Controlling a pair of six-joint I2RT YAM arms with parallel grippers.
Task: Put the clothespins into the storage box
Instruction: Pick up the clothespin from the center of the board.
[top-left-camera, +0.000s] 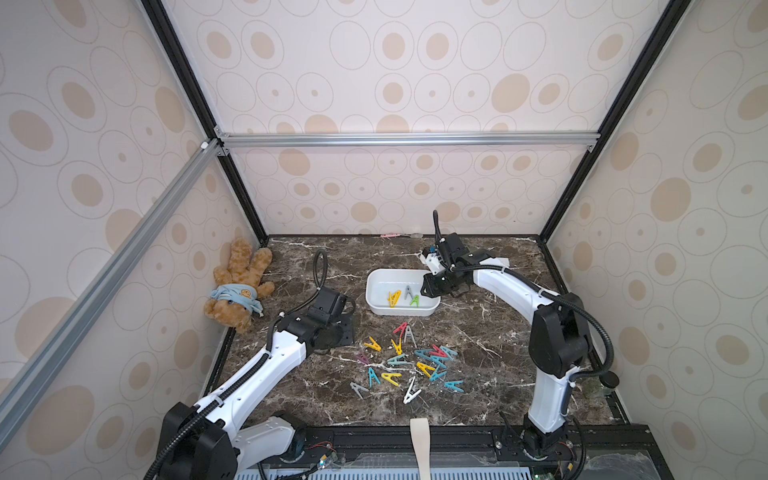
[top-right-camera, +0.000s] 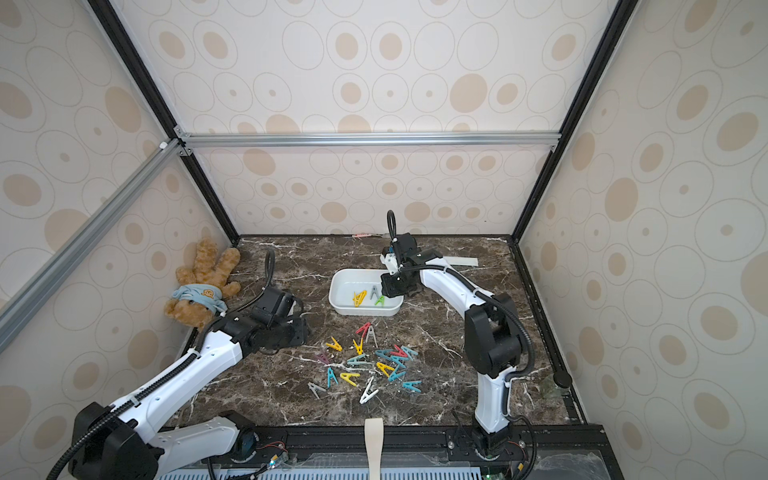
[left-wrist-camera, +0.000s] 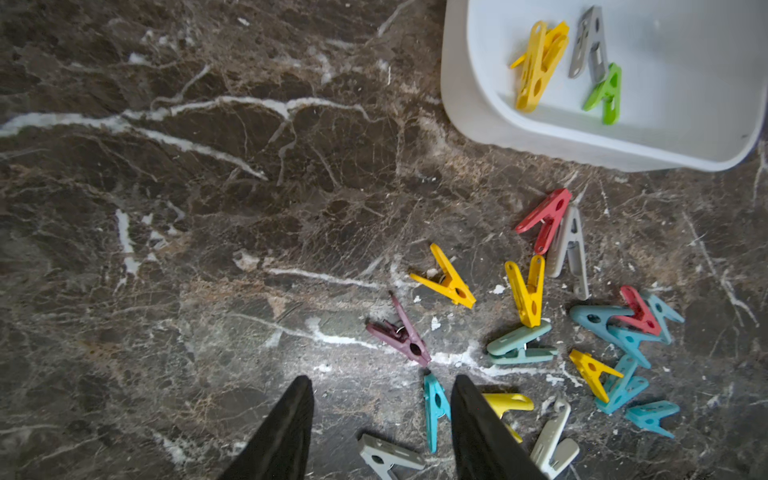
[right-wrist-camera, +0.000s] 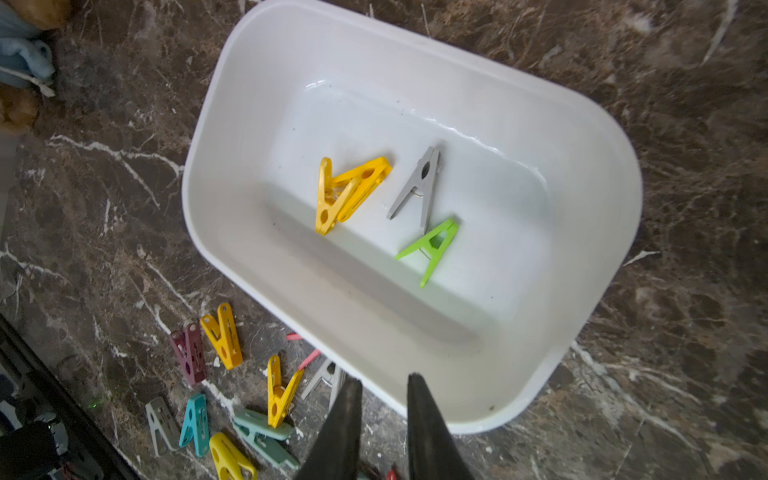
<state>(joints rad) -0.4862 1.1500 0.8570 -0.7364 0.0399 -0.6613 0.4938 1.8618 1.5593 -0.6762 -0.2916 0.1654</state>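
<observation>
on veined marble (left-wrist-camera: 208, 208), a-shaped plastic clothespins (left-wrist-camera: 530, 305)

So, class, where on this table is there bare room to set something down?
Bare table: behind the storage box up to the back wall; between the teddy bear and the box; between the clothespins and the right arm. Crowded: just in front of the box.

storage box (right-wrist-camera: 249, 137): glossy white plastic | clothespins (left-wrist-camera: 528, 295): matt plastic | table (left-wrist-camera: 208, 208): veined marble look
</observation>
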